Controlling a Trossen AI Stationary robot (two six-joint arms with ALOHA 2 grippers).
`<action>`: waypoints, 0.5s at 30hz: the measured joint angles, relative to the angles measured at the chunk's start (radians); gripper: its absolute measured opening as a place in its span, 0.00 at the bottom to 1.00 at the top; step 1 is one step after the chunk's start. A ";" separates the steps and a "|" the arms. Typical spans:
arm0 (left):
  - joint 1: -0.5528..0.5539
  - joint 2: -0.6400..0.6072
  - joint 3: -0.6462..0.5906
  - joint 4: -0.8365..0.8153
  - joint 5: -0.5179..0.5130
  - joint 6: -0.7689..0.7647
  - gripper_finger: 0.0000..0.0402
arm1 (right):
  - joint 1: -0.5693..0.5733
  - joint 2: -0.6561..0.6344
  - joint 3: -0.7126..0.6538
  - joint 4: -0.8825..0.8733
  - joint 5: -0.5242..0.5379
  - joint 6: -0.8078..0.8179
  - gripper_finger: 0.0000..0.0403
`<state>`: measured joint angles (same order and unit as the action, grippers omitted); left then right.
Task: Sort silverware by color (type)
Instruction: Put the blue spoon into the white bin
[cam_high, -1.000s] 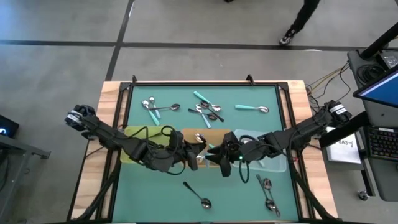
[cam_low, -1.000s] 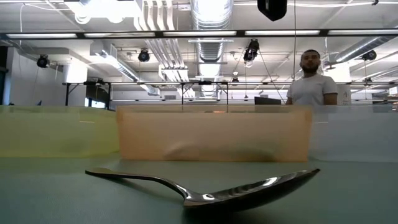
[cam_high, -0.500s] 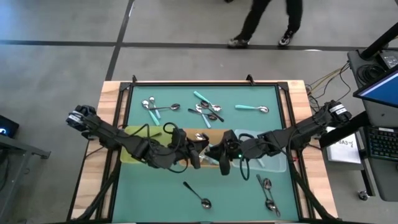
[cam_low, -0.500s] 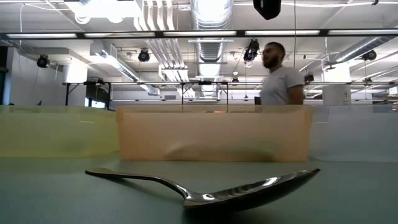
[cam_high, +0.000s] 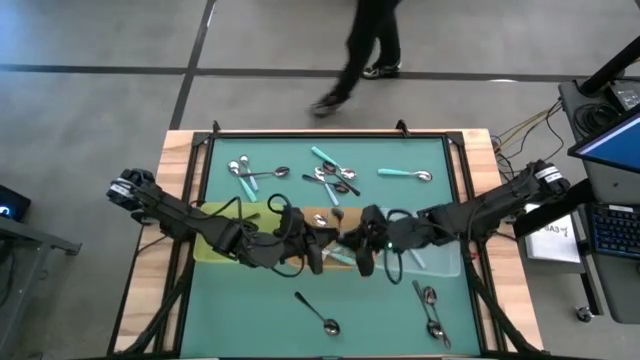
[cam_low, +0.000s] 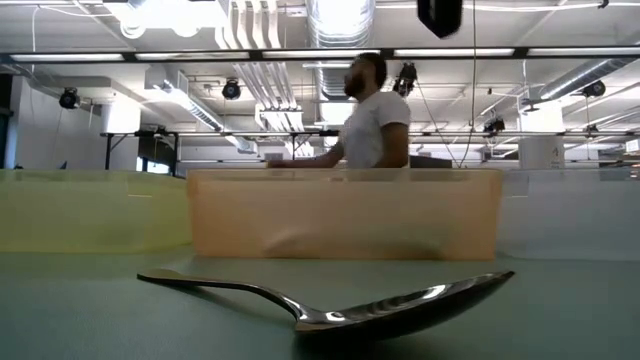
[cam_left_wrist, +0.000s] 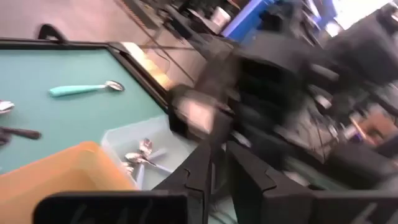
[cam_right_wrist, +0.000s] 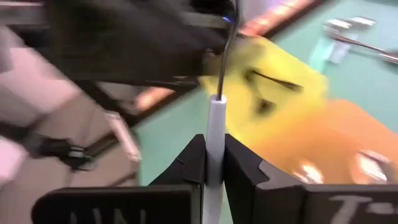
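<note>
Above the orange tray (cam_high: 318, 217) at mid-desk, the right gripper (cam_right_wrist: 213, 163) has its jaws pinching a pale-handled spoon (cam_right_wrist: 215, 127). Just beside it, the left gripper (cam_left_wrist: 219, 163) has jaws nearly pressed together. Other spoons (cam_high: 329, 179) lie scattered on the green desk (cam_high: 300, 280).

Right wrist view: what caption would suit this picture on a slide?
The right gripper clamps the pale handle of a spoon above the yellow tray and orange tray.
</note>
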<state>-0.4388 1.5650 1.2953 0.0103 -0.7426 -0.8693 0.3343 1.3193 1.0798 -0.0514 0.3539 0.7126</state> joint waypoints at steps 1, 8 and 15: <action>-0.003 0.000 0.000 0.003 0.005 0.017 0.09 | -0.009 -0.016 0.000 -0.067 0.011 0.016 0.06; -0.001 -0.002 0.001 -0.002 0.039 0.049 0.16 | -0.051 -0.128 0.000 -0.630 -0.004 0.201 0.06; -0.002 -0.002 0.001 -0.013 0.045 0.050 0.17 | -0.038 -0.125 -0.012 -1.196 -0.082 0.411 0.06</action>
<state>-0.4412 1.5635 1.2961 -0.0031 -0.6975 -0.8195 0.2963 1.1943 1.0682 -1.2478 0.2719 1.1232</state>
